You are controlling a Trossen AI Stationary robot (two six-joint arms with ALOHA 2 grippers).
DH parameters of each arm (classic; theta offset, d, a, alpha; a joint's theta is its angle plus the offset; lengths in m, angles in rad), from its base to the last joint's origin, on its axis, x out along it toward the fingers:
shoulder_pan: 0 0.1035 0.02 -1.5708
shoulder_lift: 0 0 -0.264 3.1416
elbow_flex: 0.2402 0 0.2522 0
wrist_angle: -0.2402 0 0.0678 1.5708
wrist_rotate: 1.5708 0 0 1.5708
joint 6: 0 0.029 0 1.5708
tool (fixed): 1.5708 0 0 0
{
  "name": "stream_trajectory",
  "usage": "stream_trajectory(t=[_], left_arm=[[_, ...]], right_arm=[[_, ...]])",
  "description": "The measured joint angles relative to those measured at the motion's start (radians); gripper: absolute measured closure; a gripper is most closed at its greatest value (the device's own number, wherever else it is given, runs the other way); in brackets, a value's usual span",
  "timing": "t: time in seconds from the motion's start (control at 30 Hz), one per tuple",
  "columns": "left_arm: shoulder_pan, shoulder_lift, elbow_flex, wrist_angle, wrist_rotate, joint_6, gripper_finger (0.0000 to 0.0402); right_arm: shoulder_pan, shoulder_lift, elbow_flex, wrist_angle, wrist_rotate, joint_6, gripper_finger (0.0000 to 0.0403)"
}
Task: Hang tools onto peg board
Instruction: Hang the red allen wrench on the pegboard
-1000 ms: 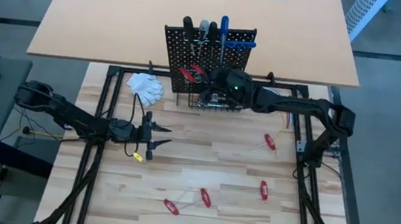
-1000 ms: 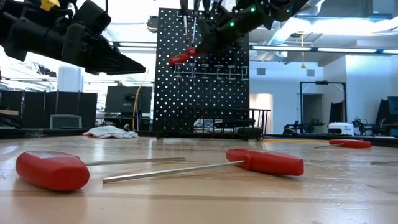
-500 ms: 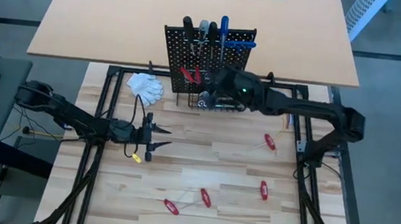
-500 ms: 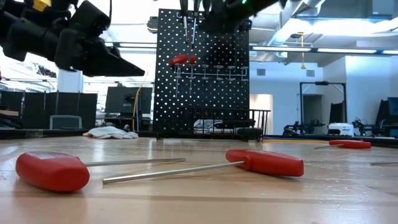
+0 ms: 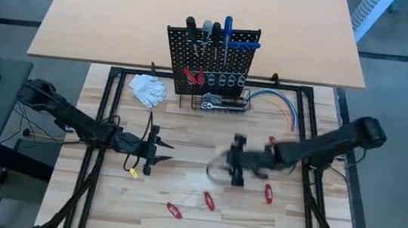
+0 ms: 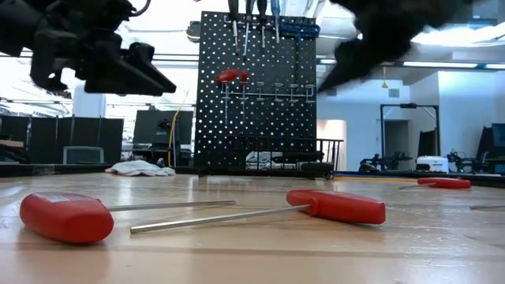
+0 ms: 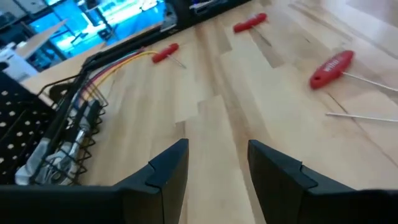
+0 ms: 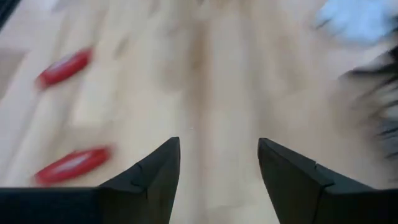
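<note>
Gloves [image 5: 148, 88], white, are seen at the table's far left, just beside the peg board [image 5: 211, 62]. Nearer the front on that side, the left gripper [image 5: 151, 151] is held above the wooden table [image 5: 186, 139] with its fingers [image 7: 163, 172] apart and nothing between them. At the middle of the far edge, the upright black peg board is seen carrying black-, grey- and blue-handled screwdrivers [image 5: 210, 30] along its top and red-handled tools [image 5: 193, 76] hung on its row of silver rings, while a chrome ratchet wrench [image 5: 213, 103] lies in the wire basket [image 5: 226, 103] at its base. Two short red-handled screwdrivers [image 5: 190, 205] are found flat on the front of the table, near its middle. To their right, the right gripper [image 5: 236, 160] is blurred in the overhead view and is seen well apart from the board, over the table's centre; its fingers [image 8: 155, 175] are spread in the wrist view and nothing is gripped. Two further red-handled drivers [image 5: 269, 169] lie near that gripper, and a bundle of coloured cables [image 5: 278, 103] curves along the far right of the table.
</note>
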Motion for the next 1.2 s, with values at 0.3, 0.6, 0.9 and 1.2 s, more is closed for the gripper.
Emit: stream_trajectory(t=[0.3, 0.6, 0.9, 1.2], left_arm=[[-0.022, 0.038, 0.0, -0.066, 0.01, -0.041, 0.0243], [-0.022, 0.161, 0.001, 0.001, 0.011, -0.07, 0.0243], [-0.022, 0.169, 0.001, -0.029, -0.043, -0.132, 0.0243], [-0.025, 0.109, 0.001, -0.087, -0.067, -0.145, 0.0243]], right_arm=[[0.16, 0.374, 0.002, 0.396, -0.156, -0.028, 0.0184], [0.097, 0.602, 0.324, 0.288, -0.19, -0.351, 0.0186], [0.018, 0.813, 0.556, 0.15, -0.419, -0.536, 0.0246], [-0.002, 0.859, 0.602, 0.071, -0.432, -0.435, 0.0391]])
